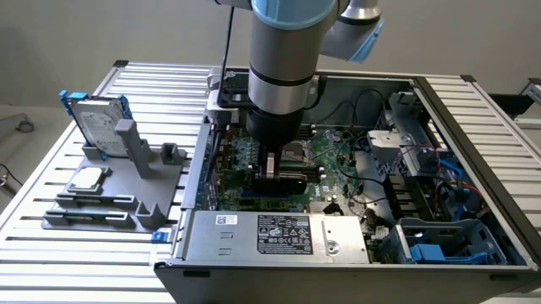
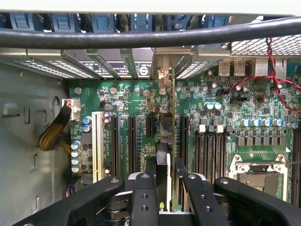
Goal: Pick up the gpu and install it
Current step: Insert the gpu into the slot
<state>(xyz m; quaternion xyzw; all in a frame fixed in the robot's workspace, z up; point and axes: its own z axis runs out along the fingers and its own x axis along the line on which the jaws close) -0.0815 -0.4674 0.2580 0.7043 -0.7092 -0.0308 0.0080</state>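
Step in hand: seating, by my reading of the pose. Exterior view, from its left: grey holder [image 1: 127, 190] on the desk [image 1: 50, 253], hard drive [image 1: 95, 123] upright in it; then open computer case [image 1: 338, 278], end effector [image 1: 282, 172] down inside, clenched on the gpu [image 1: 284, 185], which hangs on edge just above the motherboard [image 1: 245, 152]. Seating, I judge, calls for a straight descent with the card's lower edge lined up on one slot and its bracket toward the rear wall. Wrist view adds what the arm hides from outside: gpu [image 2: 163, 155] edge-on between the fingers [image 2: 143, 188], over the row of black slots [image 2: 133, 141]; whether it touches a slot I cannot tell.
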